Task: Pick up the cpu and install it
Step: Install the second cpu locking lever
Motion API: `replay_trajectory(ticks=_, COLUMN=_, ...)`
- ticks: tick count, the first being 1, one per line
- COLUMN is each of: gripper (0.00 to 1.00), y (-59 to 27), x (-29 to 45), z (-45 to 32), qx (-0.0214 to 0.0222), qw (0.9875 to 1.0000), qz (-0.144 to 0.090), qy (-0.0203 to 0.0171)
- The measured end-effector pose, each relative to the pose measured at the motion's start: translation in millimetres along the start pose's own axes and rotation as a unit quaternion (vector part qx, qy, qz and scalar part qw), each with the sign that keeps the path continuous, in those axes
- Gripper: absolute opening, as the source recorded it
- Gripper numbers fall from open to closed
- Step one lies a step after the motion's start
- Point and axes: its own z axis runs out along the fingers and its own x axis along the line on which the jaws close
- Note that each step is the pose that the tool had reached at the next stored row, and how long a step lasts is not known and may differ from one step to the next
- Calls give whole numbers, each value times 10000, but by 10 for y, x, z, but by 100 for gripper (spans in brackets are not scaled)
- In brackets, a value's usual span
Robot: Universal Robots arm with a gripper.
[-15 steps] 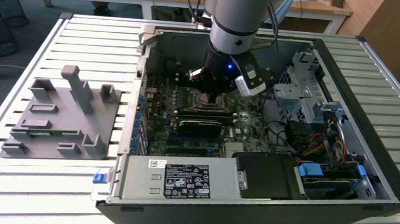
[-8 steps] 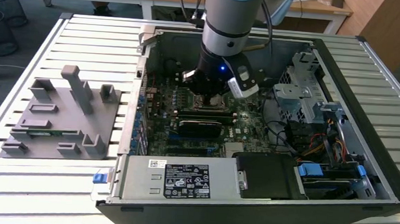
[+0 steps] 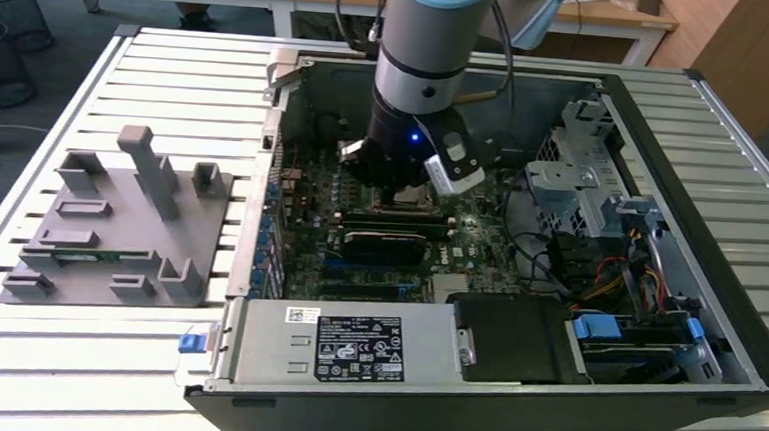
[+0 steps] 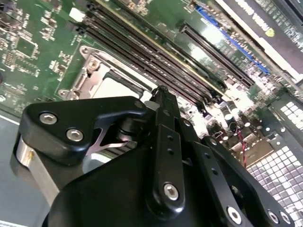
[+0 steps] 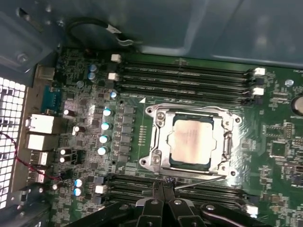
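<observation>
CPU [image 5: 190, 143] seated flat in socket frame [image 5: 161, 142] on motherboard [image 5: 274, 142]; tool [image 5: 163, 187] fingers together, empty, just beside frame's edge.

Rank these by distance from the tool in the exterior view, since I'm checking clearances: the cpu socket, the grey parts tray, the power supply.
From the tool:
1. cpu socket, directly beneath.
2. power supply, at the case's near edge.
3. grey parts tray, outside the case, exterior view's left.

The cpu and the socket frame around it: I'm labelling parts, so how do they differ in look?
The cpu is a plain, flat, pale silver square; the socket frame is an open metal border with screws at its corners. The cpu lies in the middle, the socket frame surrounds it. Both are shiny metal, lying flat on the green motherboard.
</observation>
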Motion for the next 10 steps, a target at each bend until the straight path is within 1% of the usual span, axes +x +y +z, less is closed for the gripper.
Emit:
replay_trajectory(ticks=3, gripper=11, y=-26, x=31, z=17, qx=-4, qw=10000, qz=0, qy=0)
replay_trajectory(ticks=7, gripper=11, y=-59, x=45, z=43, qx=-16, qw=10000, qz=-1, qy=-1)
replay_trajectory(ticks=8, gripper=11, y=-61, x=44, z=54, qx=-31, qw=10000, qz=-2, qy=-3)
replay_trajectory(ticks=10, gripper=11, y=-63, x=43, z=75, qx=-79, qw=10000, qz=-5, qy=-6)
